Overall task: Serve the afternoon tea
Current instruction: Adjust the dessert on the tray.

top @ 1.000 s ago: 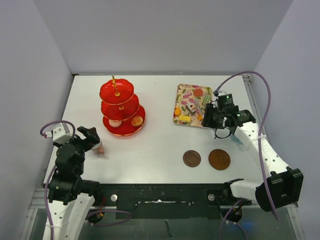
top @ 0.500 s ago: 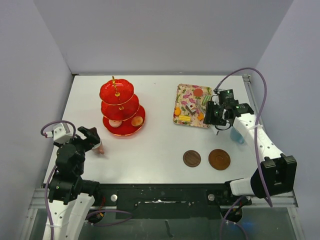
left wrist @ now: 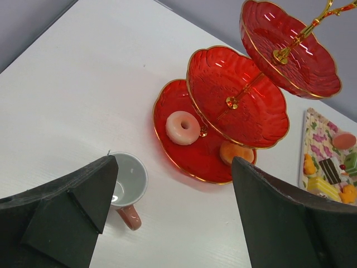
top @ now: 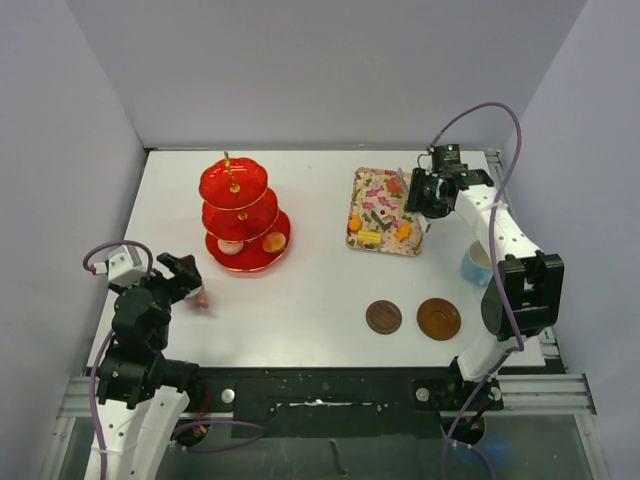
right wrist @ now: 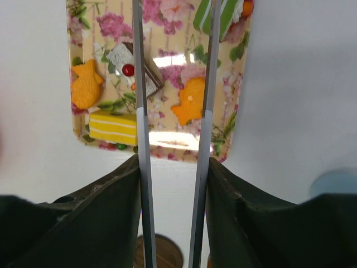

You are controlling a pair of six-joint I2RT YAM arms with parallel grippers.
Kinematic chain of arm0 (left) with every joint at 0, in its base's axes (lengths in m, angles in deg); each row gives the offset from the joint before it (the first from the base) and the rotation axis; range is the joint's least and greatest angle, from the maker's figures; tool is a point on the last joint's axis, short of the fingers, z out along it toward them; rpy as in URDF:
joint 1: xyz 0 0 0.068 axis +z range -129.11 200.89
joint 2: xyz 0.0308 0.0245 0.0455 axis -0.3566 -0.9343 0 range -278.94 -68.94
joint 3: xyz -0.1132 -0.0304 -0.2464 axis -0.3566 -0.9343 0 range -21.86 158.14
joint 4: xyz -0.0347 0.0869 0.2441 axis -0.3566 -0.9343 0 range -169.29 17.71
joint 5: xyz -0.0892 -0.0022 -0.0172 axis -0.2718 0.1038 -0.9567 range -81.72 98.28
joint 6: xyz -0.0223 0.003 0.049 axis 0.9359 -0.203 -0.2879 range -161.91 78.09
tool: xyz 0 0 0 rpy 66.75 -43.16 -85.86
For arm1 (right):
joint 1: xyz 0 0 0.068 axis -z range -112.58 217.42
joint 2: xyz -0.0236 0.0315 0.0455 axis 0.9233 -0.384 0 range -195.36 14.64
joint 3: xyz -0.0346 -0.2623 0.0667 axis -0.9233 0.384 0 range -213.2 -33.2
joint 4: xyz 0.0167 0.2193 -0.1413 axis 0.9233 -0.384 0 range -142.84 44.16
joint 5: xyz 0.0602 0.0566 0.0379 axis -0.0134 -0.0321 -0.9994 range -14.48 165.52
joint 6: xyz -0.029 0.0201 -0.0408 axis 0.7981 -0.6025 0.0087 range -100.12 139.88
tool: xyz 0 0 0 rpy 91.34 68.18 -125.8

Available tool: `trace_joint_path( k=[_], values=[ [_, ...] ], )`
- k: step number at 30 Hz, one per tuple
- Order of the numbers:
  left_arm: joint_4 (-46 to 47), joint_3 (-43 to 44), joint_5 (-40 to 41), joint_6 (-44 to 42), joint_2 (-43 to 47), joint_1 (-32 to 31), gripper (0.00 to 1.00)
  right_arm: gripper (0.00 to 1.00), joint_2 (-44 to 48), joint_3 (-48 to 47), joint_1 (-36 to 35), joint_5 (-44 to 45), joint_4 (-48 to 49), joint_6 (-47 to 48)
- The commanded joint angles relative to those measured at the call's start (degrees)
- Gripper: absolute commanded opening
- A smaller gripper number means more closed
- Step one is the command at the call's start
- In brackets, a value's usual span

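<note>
Standing left of centre on the table (top: 320, 280), the stand (top: 240, 215) carries a white doughnut (left wrist: 182, 127) and an orange sweet (left wrist: 237, 151) on its bottom tier, the two upper tiers bare. The tray (top: 372, 190) lies well to its right. The saucers (top: 383, 317) sit side by side nearer the arms, neither bearing a cup. The blue cup (top: 477, 265) sits right of the tray and the pink cup (left wrist: 127, 184) near the left edge. The right arm is the nearer to the tray, and the right gripper (top: 425, 193) hangs over the tray's right side, its fingers (right wrist: 140, 84) running along the tray's length. In the wrist view an orange cake (right wrist: 191, 101) lies straight below, between them, its longer side roughly along them, so I judge a plain descent would bracket it. The jaws stand a narrow way apart with nothing in them. The left gripper (top: 188, 272) hovers beside the pink cup, spread wide and empty
</note>
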Motion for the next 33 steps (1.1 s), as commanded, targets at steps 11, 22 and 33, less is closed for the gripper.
trace_joint_path(
  k=[11, 22, 33],
  values=[
    [3.6, 0.5, -0.4, -0.6, 0.0, -0.4, 0.82, 0.43, -10.9, -14.4, 3.6, -3.4, 2.4, 0.1],
    [3.7, 0.4, -0.5, -0.7, 0.0, -0.7, 0.82, 0.43, -16.4, -19.1, 4.3, -7.9, 0.9, 0.3],
    [3.6, 0.5, -0.7, -0.7, -0.2, -0.7, 0.82, 0.41, -11.8, -11.5, 2.8, -10.6, 2.5, 1.3]
  ],
)
